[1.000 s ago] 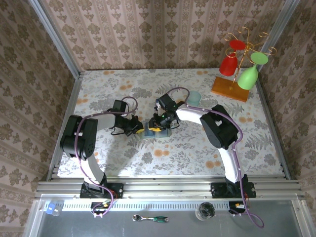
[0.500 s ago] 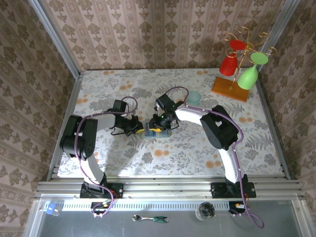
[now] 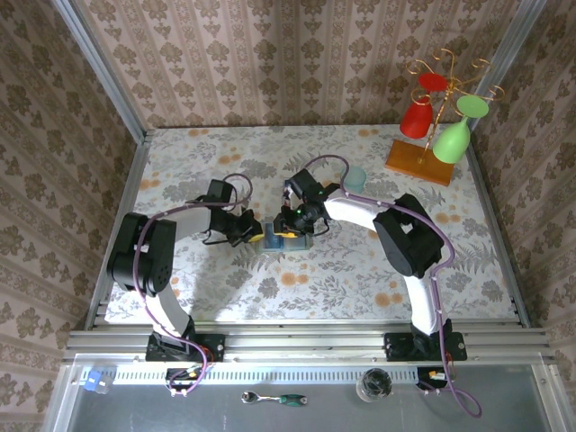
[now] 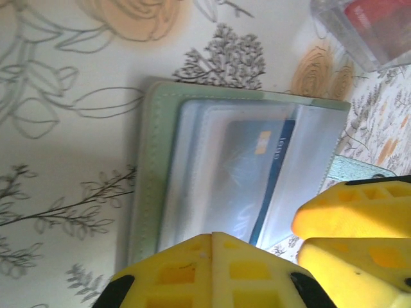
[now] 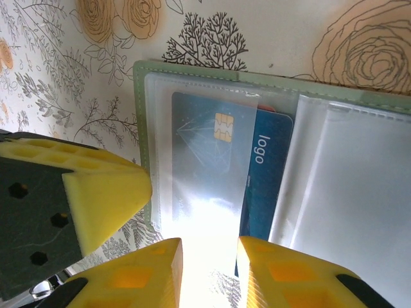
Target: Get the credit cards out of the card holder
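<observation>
Around: on the flowered worktop (image 3: pixel 198 162) you have a rack (image 3: pixel 418 162) with red and green glasses, far back on the right. A pale cup (image 3: pixel 355 176) sits near the right arm. These are well apart from the job.
Near rail: a small tool (image 3: pixel 274 398) and a jar (image 3: pixel 374 385) lie in front of the arm bases.
Clear box: a clear box (image 4: pixel 359 29) with something red in it sits just beyond the card holder.
Card holder: the card holder (image 4: pixel 142 173) lies open and flat in the middle of the worktop, between your two arms.
Card: a blue card (image 5: pixel 263 167) is inside it.
In the way: a clear sleeve (image 5: pixel 192 160) covers most of the card. One long side of the card pokes out.
Left end effector: your left end effector (image 4: pixel 212 240) is closed tight and holds nothing. Its tip is at the edge of the card holder. You cannot tell if it presses down.
Right end effector: your right end effector (image 5: pixel 209 256) has a narrow gap between its fingers. It sits over the sleeve's near edge. You cannot tell if it touches.
Top view: the card holder is a tiny patch here, and both arms bend in toward it.
Right wrist view: here you can see the card's gold chip and the word "logo".
Left wrist view: the card looks dull behind the sleeve, and the right arm's yellow fingers cover one corner of the card holder.
</observation>
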`<action>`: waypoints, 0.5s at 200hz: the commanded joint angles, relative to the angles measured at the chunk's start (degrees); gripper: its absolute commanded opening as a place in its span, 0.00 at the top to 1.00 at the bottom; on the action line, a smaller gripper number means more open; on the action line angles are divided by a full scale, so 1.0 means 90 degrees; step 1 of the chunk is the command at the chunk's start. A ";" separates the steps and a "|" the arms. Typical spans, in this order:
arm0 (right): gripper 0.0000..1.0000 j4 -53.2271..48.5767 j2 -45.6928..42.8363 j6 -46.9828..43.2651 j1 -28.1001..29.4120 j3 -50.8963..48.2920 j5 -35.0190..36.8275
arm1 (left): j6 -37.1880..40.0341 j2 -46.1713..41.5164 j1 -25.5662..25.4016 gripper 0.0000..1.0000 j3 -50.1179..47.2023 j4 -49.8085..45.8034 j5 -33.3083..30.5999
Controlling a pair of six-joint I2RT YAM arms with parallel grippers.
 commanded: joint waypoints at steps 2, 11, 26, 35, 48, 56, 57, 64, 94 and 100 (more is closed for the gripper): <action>0.71 -0.0138 -0.0206 -0.0012 -0.0012 -0.0100 0.0176 | 0.0045 0.0041 -0.0048 0.97 0.0183 -0.0115 -0.0038; 0.70 -0.0136 -0.0200 -0.0002 -0.0012 -0.0112 0.0164 | 0.0055 0.0072 -0.0071 0.97 0.0194 -0.0115 -0.0038; 0.70 -0.0138 -0.0195 -0.0008 -0.0007 -0.0132 0.0179 | 0.0066 0.0126 -0.0076 0.97 0.0177 -0.0125 -0.0038; 0.70 -0.0141 -0.0178 0.0005 -0.0021 -0.0129 0.0158 | 0.0079 0.0150 -0.0073 0.98 0.0167 -0.0167 -0.0060; 0.70 -0.0138 -0.0142 0.0018 -0.0026 -0.0138 0.0152 | 0.0130 0.0179 -0.0075 0.98 0.0164 -0.0231 -0.0130; 0.70 -0.0126 -0.0129 0.0026 -0.0031 -0.0134 0.0132 | 0.0144 0.0188 -0.0076 0.98 0.0145 -0.0243 -0.0145; 0.70 -0.0120 -0.0125 0.0026 -0.0031 -0.0131 0.0132 | 0.0146 0.0189 -0.0076 0.98 0.0141 -0.0244 -0.0145; 0.70 -0.0107 -0.0113 0.0025 -0.0031 -0.0129 0.0111 | 0.0158 0.0213 -0.0076 0.98 0.0126 -0.0244 -0.0155; 0.69 -0.0101 -0.0083 0.0042 -0.0041 -0.0122 0.0060 | 0.0166 0.0315 -0.0068 0.98 0.0093 -0.0223 -0.0155; 0.69 -0.0095 -0.0073 0.0044 -0.0041 -0.0114 0.0056 | 0.0166 0.0329 -0.0067 0.98 0.0088 -0.0219 -0.0155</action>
